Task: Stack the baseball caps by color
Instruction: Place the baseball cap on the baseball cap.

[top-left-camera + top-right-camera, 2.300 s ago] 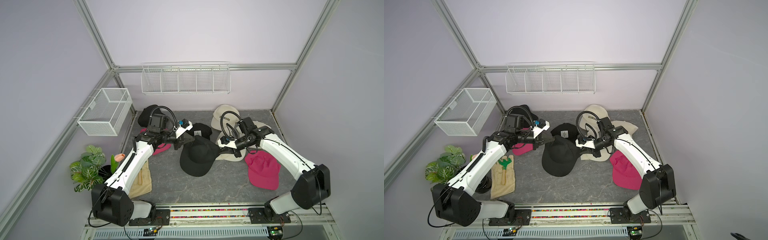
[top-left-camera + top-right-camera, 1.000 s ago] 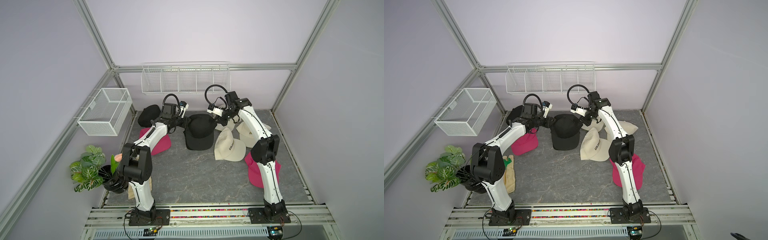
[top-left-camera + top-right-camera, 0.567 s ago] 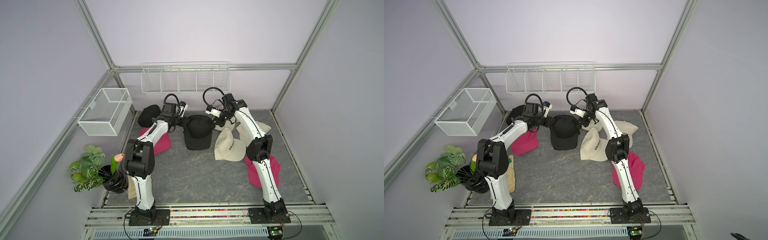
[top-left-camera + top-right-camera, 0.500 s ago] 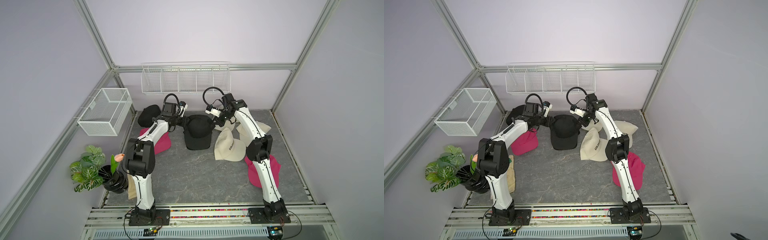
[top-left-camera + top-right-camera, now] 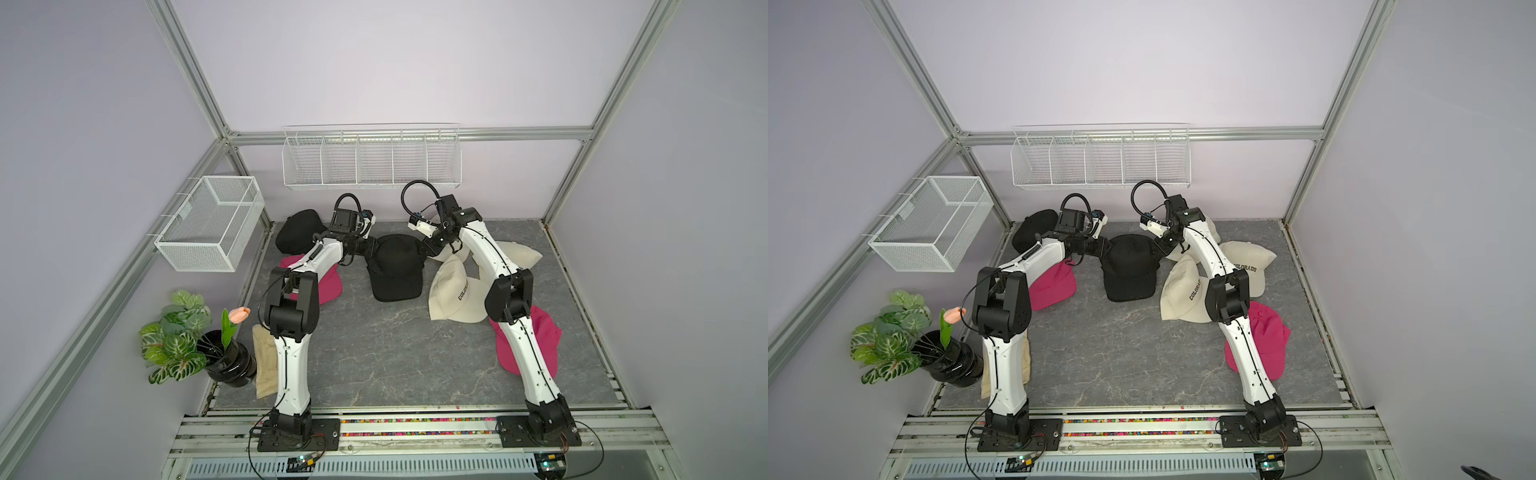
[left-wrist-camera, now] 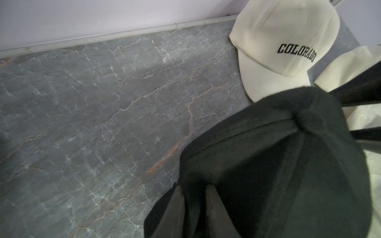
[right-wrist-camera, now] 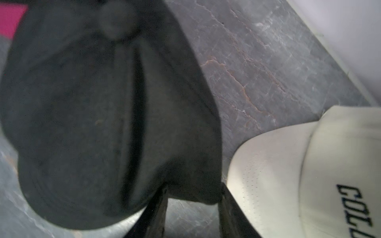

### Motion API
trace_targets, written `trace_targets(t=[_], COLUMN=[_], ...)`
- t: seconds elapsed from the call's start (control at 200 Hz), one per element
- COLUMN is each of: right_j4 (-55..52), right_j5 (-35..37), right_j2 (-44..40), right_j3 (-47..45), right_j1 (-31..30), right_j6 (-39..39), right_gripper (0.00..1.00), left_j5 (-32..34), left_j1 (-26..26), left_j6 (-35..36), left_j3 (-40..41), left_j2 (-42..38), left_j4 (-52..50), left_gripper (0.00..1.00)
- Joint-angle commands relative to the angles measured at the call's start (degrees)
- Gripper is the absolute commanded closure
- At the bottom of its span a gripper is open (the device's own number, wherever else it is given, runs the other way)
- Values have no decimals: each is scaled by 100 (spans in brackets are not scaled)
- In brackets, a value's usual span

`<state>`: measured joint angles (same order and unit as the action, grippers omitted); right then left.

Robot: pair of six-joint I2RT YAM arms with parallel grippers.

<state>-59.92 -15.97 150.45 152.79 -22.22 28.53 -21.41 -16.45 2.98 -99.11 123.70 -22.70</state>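
Black cap [image 5: 395,266] lay on another black cap, upper centre in both top views.
Long axis ran vertically in frame, brim toward bottom edge; right gripper [image 7: 193,190] apart, left gripper [image 6: 194,189] slightly apart.

Robot lab test cell.
Aluminium-profile frame [image 5: 197,83] boxed in plain lavender panels [image 5: 374,62]; left arm [image 5: 291,365] and right arm [image 5: 528,353] were bolted to a front rail [image 5: 415,444]; wire baskets [image 5: 372,160] hung on the walls; slate-look mat [image 5: 395,353] as floor, one potted plant [image 5: 174,336].
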Motion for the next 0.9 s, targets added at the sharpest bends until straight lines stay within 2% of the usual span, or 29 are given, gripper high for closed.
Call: trace_targets(t=[0.0,0.04,0.1,0.12,0.13,0.145,0.225,0.31,0.42,0.505,0.545,0.685,0.79,0.895], right_j4=[556,734,848,877,895,916,983,1224,2240,3590,4285,6373,6854,7044], right_j5=[875,1235,1630,1738,1790,1882,2249,2530,2590,2363,2134,1182,1160,1123], right_j2=[-225,-306,-467,-524,-558,-603,-869,-1295,-2261,-3244,-3709,-4791,-5064,-5114], right_j3=[94,78,38,5,-19,-52,-352,-1095,-2946,-4669,-5482,-7723,-8481,-8914], right_j1=[-98,-122,-170,-192,-197,-211,-295,-393,-495,-529,-528,-569,-672,-790], right_j6=[-708,-775,-885,-932,-965,-1016,-1318,-1762,-2347,-2866,-3135,-4171,-4812,-5394], right_gripper=[31,22,11,1,8,10,11,11,11,11,11,11,11,11], left_j5=[222,536,963,1111,1183,1288,1787,2277,2807,3062,3127,3067,2838,2716], left_j1=[-3,0,-5,-4,0,-6,-3,0,1,1,0,-3,1,0], left_j6=[-115,-162,-180,-204,-235,-236,-406,-673,-942,-1177,-1246,-1717,-2106,-2145], left_j3=[-72,-71,-73,-55,-47,-22,195,533,930,1190,1327,1907,2253,2581], left_j2=[-197,-279,-410,-447,-470,-509,-762,-1058,-1420,-1666,-1779,-2149,-2295,-2478], left_j4=[-116,-180,-297,-313,-314,-314,-233,-96,17,81,127,480,701,846], left_gripper=[52,44,40,39,38,37,30,23,13,7,0,1,1,1])
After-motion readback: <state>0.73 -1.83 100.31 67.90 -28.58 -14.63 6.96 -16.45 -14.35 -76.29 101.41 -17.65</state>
